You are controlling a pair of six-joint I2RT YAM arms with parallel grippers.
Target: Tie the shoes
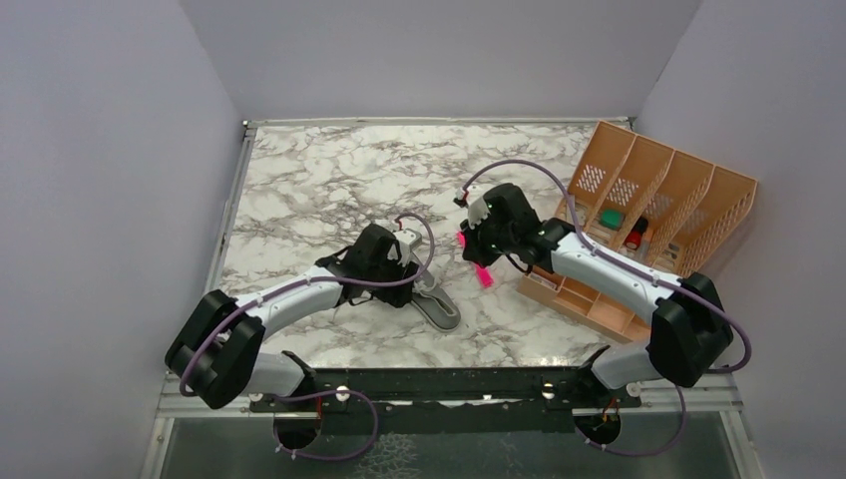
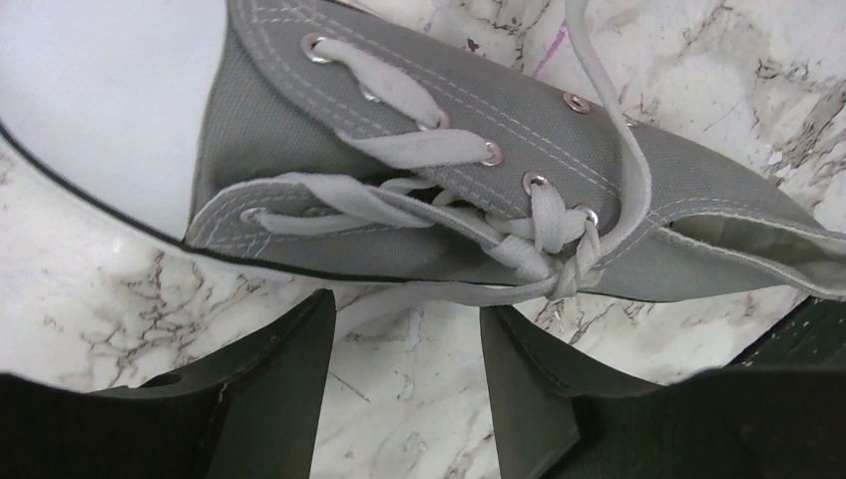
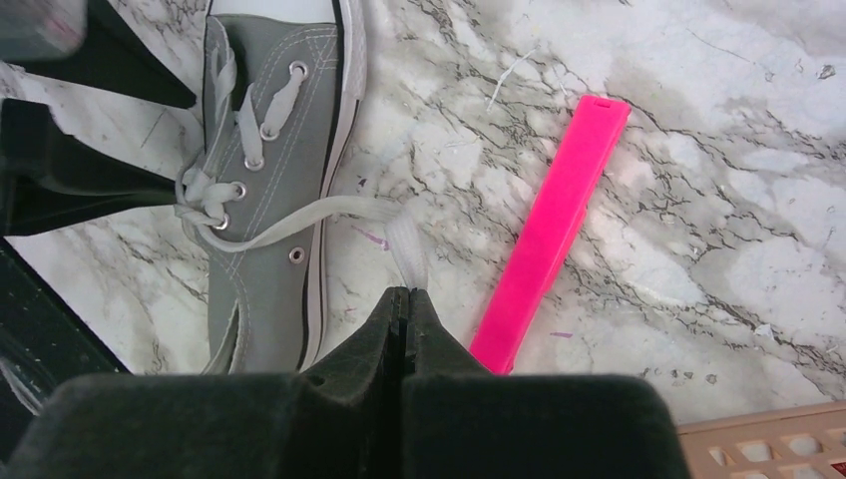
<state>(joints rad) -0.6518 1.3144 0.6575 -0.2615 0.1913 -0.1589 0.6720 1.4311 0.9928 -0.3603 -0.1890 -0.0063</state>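
Pinching white lace (image 3: pixel 403 247), right pincer (image 3: pixel 404 296), grey sneaker (image 3: pixel 267 269) alongside

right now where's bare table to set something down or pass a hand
Free: the far half of the table, from the back edge down to the left arm and right arm, and the near strip between the sneaker and the organizer. Crowded: the middle, where sneaker, lace, pink bar and the arms meet.
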